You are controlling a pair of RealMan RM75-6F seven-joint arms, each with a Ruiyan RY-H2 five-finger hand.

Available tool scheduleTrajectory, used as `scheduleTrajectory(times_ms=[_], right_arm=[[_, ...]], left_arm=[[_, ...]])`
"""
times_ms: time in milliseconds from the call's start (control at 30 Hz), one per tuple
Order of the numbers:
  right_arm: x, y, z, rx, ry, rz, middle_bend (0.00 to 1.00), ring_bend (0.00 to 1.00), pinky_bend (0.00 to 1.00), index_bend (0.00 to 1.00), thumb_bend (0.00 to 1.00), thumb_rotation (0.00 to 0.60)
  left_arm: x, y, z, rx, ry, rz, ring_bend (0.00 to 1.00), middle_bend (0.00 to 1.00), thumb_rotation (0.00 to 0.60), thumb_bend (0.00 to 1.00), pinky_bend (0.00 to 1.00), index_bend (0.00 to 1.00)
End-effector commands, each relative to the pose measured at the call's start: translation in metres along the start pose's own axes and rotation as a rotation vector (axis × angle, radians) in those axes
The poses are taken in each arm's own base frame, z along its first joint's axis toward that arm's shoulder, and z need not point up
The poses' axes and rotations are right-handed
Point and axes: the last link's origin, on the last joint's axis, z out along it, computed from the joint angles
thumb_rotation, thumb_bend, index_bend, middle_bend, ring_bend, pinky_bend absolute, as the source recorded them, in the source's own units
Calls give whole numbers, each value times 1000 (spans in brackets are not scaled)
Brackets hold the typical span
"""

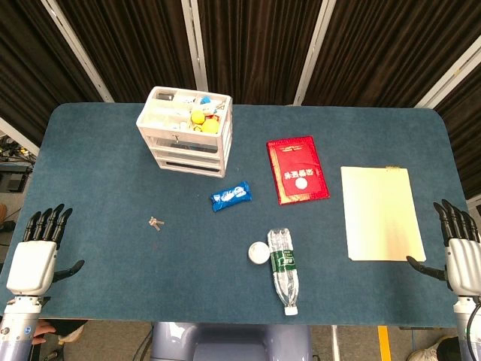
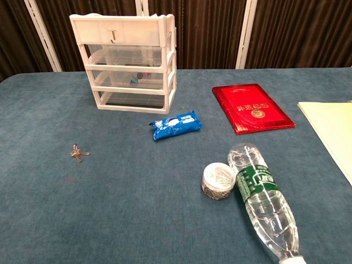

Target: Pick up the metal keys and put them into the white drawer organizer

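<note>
Both hands are released and hold nothing: the left hand (image 1: pixel 34 256) hangs at the table's (image 1: pixel 113 188) near left edge, the right hand (image 1: pixel 460 252) at its near right edge. The keys (image 1: pixel 155 222) lie untouched on the table, nearer the left hand and well apart from the organizer (image 1: pixel 186 131) at the back. Nothing is done yet; reach, grasp, carry and drop all remain.

Even, bright light; perhaps slight softness
</note>
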Motion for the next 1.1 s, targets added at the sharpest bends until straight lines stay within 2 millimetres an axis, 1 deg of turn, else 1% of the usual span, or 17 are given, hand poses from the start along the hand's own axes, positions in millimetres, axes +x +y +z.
scheduleTrajectory(times_ms=[33, 333, 400, 433, 500, 533, 567, 633, 667, 733, 800, 833, 900, 1033, 1100], right_arm=[[0, 0, 0, -1, 3, 3, 0, 0, 0, 0, 62, 600], [1, -1, -1, 4, 3, 6, 0, 0, 0, 0, 62, 600], [1, -1, -1, 3, 3, 7, 0, 0, 0, 0, 63, 600], [0, -1, -1, 3, 2, 7, 0, 0, 0, 0, 62, 600], [0, -1, -1, 4, 1, 6, 0, 0, 0, 0, 62, 600], [0, -2, -1, 4, 2, 6, 0, 0, 0, 0, 62, 600], [0, -2, -1, 4, 2, 6, 0, 0, 0, 0, 62, 600], [0, -2, -1, 4, 1, 6, 0, 0, 0, 0, 62, 600], [0, -2, -1, 4, 1, 7, 0, 0, 0, 0, 62, 600], [0, -2, -1, 4, -1, 5, 0, 0, 0, 0, 62, 600], [0, -1, -1, 2, -2, 5, 0, 0, 0, 0, 62, 600], [0, -1, -1, 1, -1, 6, 0, 0, 0, 0, 62, 600], [1, -1, 0, 0, 2, 7, 0, 0, 0, 0, 62, 600], [0, -1, 0, 2, -1, 3, 0, 0, 0, 0, 62, 600], [0, -1, 0, 2, -1, 3, 0, 0, 0, 0, 62, 600]], left_arm=[[0, 0, 0, 3, 0, 0, 0, 0, 600, 125, 0, 0], [-2, 2, 2, 8, -14, 9, 0, 0, 600, 127, 0, 1], [-2, 4, 5, 11, -18, 8, 4, 6, 600, 129, 5, 22], [-1, 6, 8, 12, -16, 9, 28, 37, 600, 137, 30, 49], [2, 9, 13, 8, -9, 16, 156, 183, 600, 174, 134, 148], [3, 11, 18, 5, -5, 23, 250, 277, 600, 200, 194, 196], [3, 12, 20, 4, -7, 26, 314, 336, 600, 218, 231, 225], [4, 15, 32, -6, -4, 50, 504, 516, 600, 269, 358, 308], [3, 16, 37, -10, -7, 55, 555, 571, 600, 281, 398, 336], [0, 20, 49, -15, -21, 64, 680, 724, 600, 298, 516, 420], [-3, 24, 62, -23, -42, 78, 755, 818, 600, 305, 591, 481], [-4, 26, 69, -32, -51, 92, 785, 855, 600, 308, 621, 501], [-7, 32, 86, -66, -78, 140, 809, 884, 600, 309, 647, 511], [-15, 44, 116, -189, -158, 261, 817, 893, 600, 308, 664, 518], [-17, 51, 130, -255, -166, 329, 821, 900, 600, 293, 671, 535]])
